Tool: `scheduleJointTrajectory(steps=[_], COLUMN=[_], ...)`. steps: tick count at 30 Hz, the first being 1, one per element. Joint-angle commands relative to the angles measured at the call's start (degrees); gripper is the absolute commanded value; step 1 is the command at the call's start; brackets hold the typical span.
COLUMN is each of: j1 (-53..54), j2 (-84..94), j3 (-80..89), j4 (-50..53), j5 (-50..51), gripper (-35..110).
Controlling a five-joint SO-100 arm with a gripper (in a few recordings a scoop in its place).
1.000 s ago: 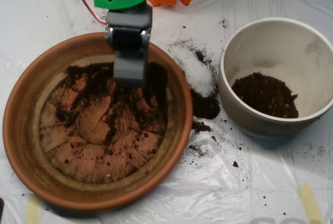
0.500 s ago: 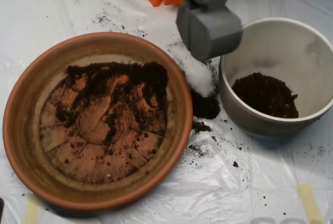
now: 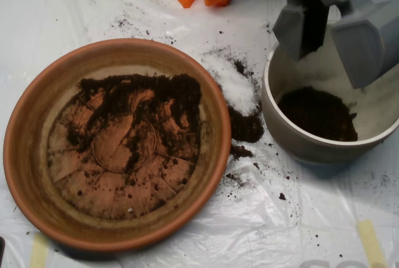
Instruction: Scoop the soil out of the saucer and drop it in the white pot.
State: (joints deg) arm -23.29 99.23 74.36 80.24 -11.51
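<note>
I have the hand (image 3: 336,31) above the white pot (image 3: 280,128), its two shells spread apart, so soil (image 3: 318,113) falls inside; more remains in the saucer (image 3: 25,156).

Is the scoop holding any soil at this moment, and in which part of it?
The scoop is open above the white pot, its two halves spread apart. Dark soil still sits in the left half; none shows in the right.

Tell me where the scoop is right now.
In the overhead view, the scoop is at upper right, open above the white pot, right of the saucer.
</note>
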Motion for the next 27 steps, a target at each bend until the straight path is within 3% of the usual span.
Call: scheduleJointTrajectory(steps=[1, 6, 13, 18, 27], j1=[1.58, 10.55, 33.66, 46.14, 57.13], j2=[5.98, 8.53, 16.87, 19.34, 12.74], j3=[1.93, 1.85, 8.88, 24.26, 44.21], j4=[-1.76, 0.88, -1.67, -9.14, -24.79], j5=[0.18, 4.39, 11.07, 8.70, 6.77], gripper=[32, 36, 32, 36, 39])
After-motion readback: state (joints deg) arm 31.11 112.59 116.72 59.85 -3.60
